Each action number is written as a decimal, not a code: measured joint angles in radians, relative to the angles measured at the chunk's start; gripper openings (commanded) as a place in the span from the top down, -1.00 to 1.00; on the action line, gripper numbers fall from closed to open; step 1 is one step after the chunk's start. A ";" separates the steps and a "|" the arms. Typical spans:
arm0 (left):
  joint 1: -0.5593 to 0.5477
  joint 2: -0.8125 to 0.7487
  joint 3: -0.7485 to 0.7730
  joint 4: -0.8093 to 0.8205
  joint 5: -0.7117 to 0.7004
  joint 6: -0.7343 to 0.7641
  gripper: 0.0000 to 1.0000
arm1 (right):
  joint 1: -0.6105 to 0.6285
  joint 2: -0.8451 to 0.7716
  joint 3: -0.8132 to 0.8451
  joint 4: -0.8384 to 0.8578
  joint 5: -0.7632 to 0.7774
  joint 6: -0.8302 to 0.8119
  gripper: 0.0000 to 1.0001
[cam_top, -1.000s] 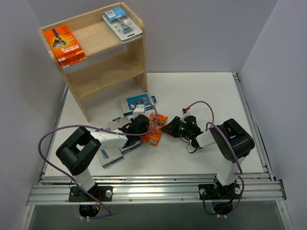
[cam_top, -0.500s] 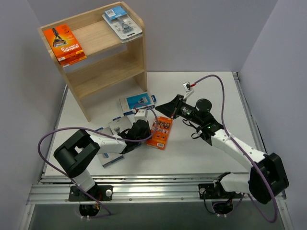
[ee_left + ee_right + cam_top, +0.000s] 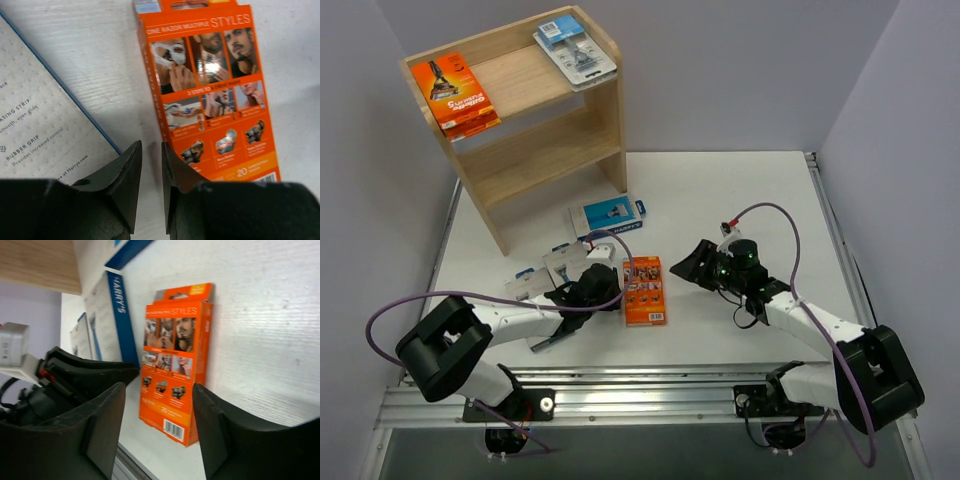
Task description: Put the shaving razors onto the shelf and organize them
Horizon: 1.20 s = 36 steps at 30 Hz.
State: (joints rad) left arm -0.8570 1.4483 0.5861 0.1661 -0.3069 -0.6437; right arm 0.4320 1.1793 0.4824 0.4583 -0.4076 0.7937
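An orange razor box (image 3: 644, 290) lies flat on the table, back face up, between my two grippers; it also shows in the wrist views (image 3: 215, 100) (image 3: 172, 365). My left gripper (image 3: 605, 287) (image 3: 151, 152) is at its left edge, jaws a narrow gap apart with only table between them. To the right of the box, my right gripper (image 3: 688, 264) (image 3: 157, 390) stands open and holds nothing. The wooden shelf (image 3: 535, 150) carries another orange box (image 3: 455, 92) and a clear blister pack (image 3: 575, 50) on its top tier.
A grey-and-blue razor box (image 3: 608, 215) lies near the shelf's foot. More grey-and-blue boxes (image 3: 545, 268) (image 3: 40, 120) lie under and beside my left arm. Purple cables loop over both arms. The table's raised rails (image 3: 620, 385) run along the near edge.
The orange box, lying askew half a second ago, now lies straight on the table. Both grippers have opened. The right gripper has drawn back to the right.
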 measured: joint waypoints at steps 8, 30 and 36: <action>0.045 0.012 0.017 -0.068 -0.007 -0.010 0.40 | -0.007 0.109 -0.035 0.067 -0.015 0.012 0.64; 0.012 0.138 0.061 0.018 -0.019 -0.078 0.67 | 0.080 0.376 -0.090 0.265 -0.039 -0.014 0.86; 0.012 0.138 0.061 0.013 -0.053 -0.078 0.67 | 0.105 0.398 -0.089 0.313 -0.027 -0.006 0.89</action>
State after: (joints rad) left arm -0.8452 1.5860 0.6476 0.1787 -0.3599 -0.7219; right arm 0.5365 1.5772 0.3931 0.7715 -0.4351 0.7879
